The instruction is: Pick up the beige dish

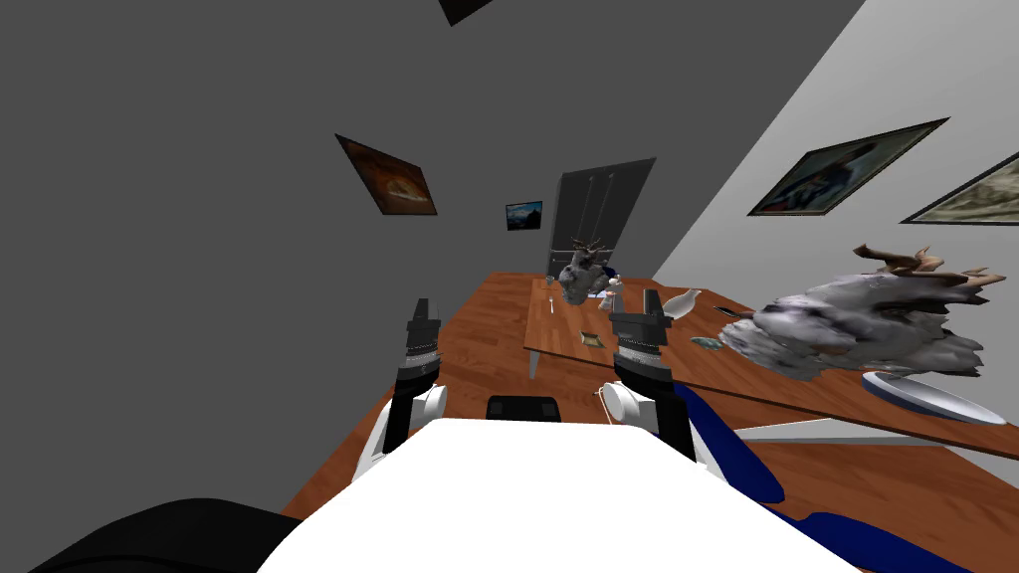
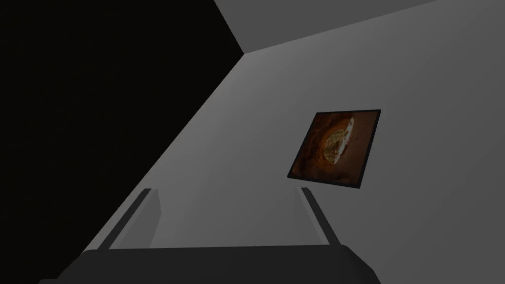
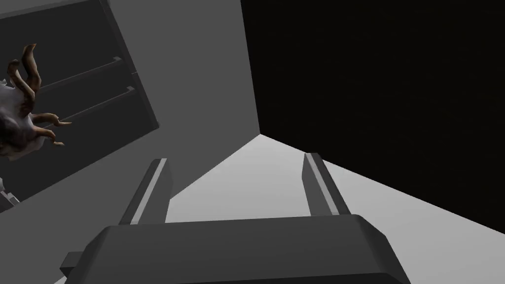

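A small, flat, beige-green dish (image 1: 594,339) lies near the front edge of the brown wooden table (image 1: 559,326). It sits just left of my right gripper (image 1: 651,295) and lower than it. That gripper (image 3: 235,158) is raised and open, with nothing between its fingers, pointing up at the wall corner. A grey lump with brown horns (image 3: 19,113) stands off to its side. My left gripper (image 1: 424,303) is held up over the floor to the left of the table. Its fingers (image 2: 148,207) stand apart, so this gripper (image 2: 227,190) is open and empty.
The table also carries a grey horned ornament (image 1: 583,275), a white bird-shaped piece (image 1: 683,302), a small teal dish (image 1: 707,344), a large grey horned mass (image 1: 856,323) and a white plate (image 1: 930,398). A blue chair (image 1: 734,450) stands by its near edge, a dark cabinet (image 1: 597,214) behind.
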`<state>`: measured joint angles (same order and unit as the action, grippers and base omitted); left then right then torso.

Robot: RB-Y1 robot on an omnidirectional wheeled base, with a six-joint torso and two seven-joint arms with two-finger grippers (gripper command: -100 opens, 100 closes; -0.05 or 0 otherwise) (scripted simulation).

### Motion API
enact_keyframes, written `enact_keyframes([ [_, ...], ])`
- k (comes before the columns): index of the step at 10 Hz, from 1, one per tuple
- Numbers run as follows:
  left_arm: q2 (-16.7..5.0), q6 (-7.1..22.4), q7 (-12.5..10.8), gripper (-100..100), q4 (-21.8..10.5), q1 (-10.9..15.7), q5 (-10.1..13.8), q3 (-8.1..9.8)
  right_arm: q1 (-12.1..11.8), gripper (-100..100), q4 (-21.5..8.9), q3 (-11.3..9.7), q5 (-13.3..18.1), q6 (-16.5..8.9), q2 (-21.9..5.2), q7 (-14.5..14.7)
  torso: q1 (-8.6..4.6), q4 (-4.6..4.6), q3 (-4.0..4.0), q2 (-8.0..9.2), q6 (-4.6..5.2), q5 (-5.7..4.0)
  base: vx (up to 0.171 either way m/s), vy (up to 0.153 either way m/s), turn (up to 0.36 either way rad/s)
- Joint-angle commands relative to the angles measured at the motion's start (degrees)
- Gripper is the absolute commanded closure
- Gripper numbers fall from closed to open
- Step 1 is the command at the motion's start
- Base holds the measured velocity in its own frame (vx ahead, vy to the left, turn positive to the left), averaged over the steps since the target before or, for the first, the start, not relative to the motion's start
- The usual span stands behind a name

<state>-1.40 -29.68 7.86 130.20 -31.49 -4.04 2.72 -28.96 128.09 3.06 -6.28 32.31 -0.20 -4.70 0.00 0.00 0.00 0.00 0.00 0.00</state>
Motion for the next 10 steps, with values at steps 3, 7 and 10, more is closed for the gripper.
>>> enact_keyframes([
  [3, 0.0, 0.0, 0.0, 0, 0.0, 0.0, 0.0, 0.0, 0.9, -100, -1.86, -1.79, 3.92, 0.48, -4.81, -0.48, 0.06, 0.0, -0.01, -0.03, 0.0, 0.01, 0.005, 0.022, 0.002],
  [7, 0.0, 0.0, 0.0, 0, 0.0, 0.0, 0.0, 0.0, 3.04, -100, -5.56, -4.25, 10.82, 0.99, -11.55, -1.17, 0.1, -0.01, -0.04, -0.06, 0.0, 0.02, 0.012, 0.032, 0.013],
  [10, 0.0, 0.0, 0.0, 0, 0.0, 0.0, 0.0, 0.0, 4.51, -100, -8.14, -5.62, 15.45, 1.21, -15.55, -1.52, 0.08, -0.01, -0.03, -0.04, 0.0, 0.02, 0.008, 0.027, 0.019],
])
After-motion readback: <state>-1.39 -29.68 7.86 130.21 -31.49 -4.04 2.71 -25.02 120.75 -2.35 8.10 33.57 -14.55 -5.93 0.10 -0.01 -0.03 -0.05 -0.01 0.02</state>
